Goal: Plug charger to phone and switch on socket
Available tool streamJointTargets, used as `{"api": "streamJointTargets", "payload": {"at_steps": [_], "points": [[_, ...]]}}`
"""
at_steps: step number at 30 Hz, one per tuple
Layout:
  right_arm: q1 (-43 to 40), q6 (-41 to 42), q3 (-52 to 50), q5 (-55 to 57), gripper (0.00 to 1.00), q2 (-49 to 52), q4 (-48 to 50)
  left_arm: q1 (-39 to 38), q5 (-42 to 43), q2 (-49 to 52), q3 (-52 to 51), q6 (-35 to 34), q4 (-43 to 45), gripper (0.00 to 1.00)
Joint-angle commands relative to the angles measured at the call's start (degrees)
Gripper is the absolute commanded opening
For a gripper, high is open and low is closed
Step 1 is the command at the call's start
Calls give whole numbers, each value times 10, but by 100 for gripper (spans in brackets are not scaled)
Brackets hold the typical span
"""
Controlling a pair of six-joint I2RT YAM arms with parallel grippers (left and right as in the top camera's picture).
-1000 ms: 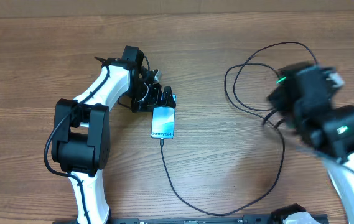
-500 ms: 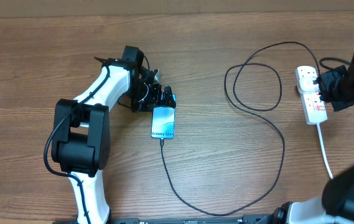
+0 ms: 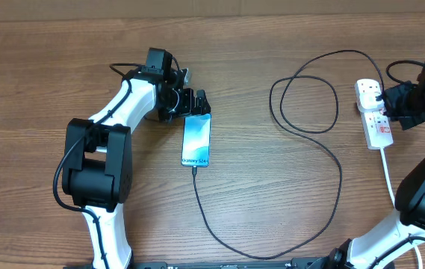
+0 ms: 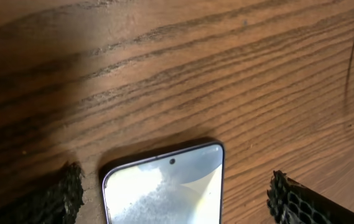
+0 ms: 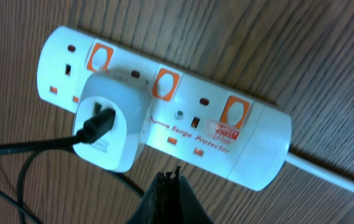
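We judge the charger (image 3: 340, 179) seated in the lower end of the phone (image 3: 196, 140), mid-left in the overhead view, so the switch is our step. Our right gripper (image 5: 167, 183), pinched shut, hovers just beside the long edge of the socket (image 5: 257, 143). The white adapter (image 5: 111, 124) fills the middle outlet, so we should press the orange switch (image 5: 99, 57) above it, straight down and clear of the cable. Our left gripper (image 3: 194, 107), spread wide, straddles the phone's top end. The socket lies near the overhead frame's right edge, and bare counter (image 3: 272, 202) opens leftward.
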Motion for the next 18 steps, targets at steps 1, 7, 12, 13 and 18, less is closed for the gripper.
{"api": "streamJointTargets", "payload": {"at_steps": [1, 7, 12, 13, 18], "points": [[-18, -6, 19, 14, 4, -3, 3, 8, -56, 65, -36, -16, -62, 100], [-28, -9, 19, 15, 4, -3, 11, 14, -118, 7, -36, 17, -126, 100], [-28, -8, 19, 25, 4, 8, 17, 6, -151, -132, -36, 23, -182, 100], [-28, -8, 19, 25, 4, 13, 19, 2, -151, -167, -36, 25, -190, 100], [-28, -10, 19, 23, 4, 34, 24, -44, -177, -348, -38, 24, -210, 100]]}}
